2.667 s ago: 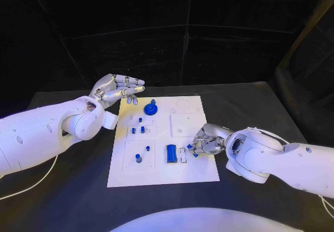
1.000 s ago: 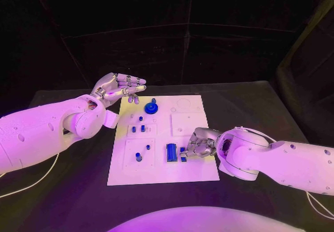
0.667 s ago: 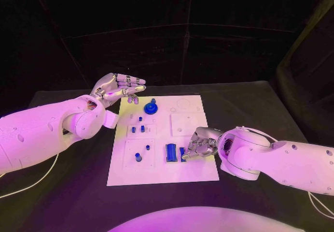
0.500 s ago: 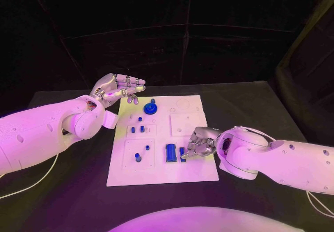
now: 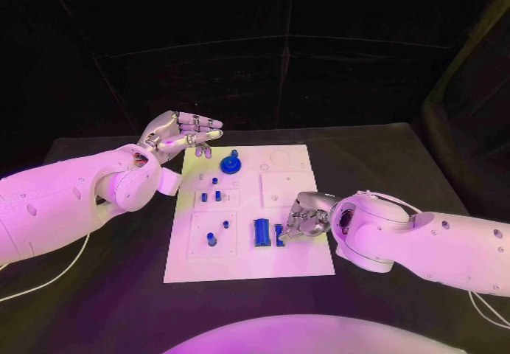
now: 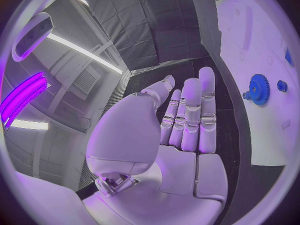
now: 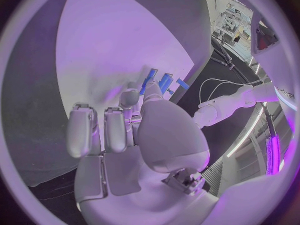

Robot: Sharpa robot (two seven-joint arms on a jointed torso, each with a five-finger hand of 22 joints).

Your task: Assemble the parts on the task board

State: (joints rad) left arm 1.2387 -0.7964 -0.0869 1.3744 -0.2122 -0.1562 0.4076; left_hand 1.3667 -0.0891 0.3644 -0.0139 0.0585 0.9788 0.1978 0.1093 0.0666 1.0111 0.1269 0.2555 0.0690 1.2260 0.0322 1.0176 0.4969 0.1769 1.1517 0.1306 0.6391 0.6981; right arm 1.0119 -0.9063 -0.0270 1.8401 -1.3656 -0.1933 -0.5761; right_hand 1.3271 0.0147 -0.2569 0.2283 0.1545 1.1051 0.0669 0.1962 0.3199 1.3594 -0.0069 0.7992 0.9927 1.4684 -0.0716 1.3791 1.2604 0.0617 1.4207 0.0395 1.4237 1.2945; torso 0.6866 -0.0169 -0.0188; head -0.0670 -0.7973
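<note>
Task board (image 5: 247,262) flat in the middle of the black table (image 5: 404,158), blue parts scattered over its recesses: a gear (image 5: 231,165) near the far end, small pegs (image 5: 211,196) in the middle, one short peg (image 5: 211,239) nearer the robot, and a long block (image 5: 260,232) standing beside a smaller blue piece (image 5: 279,234) toward the board's right edge. Right hand (image 5: 305,219) low over that smaller piece, fingers curled down around it and fingertips (image 7: 129,98) right at the blue pieces in the right wrist view — whether pinching the piece or only touching it cannot be told. Left hand (image 5: 178,135) raised beyond the board's far left corner, holding nothing, fingers (image 6: 190,112) stretched out side by side with the thumb apart; gear (image 6: 258,89) visible beyond them in the left wrist view. Likely handling: parts small, rigid and light, probably smooth plastic, so little force needed but easy to let slip or tip. Best taken by the two long flat sides, low near the middle, with opposed fingertips rather than a full grasp. Close fit in the recess to be expected, so held square and pressed straight down — any tilt likely to jam it or nudge the long block just beside.
</note>
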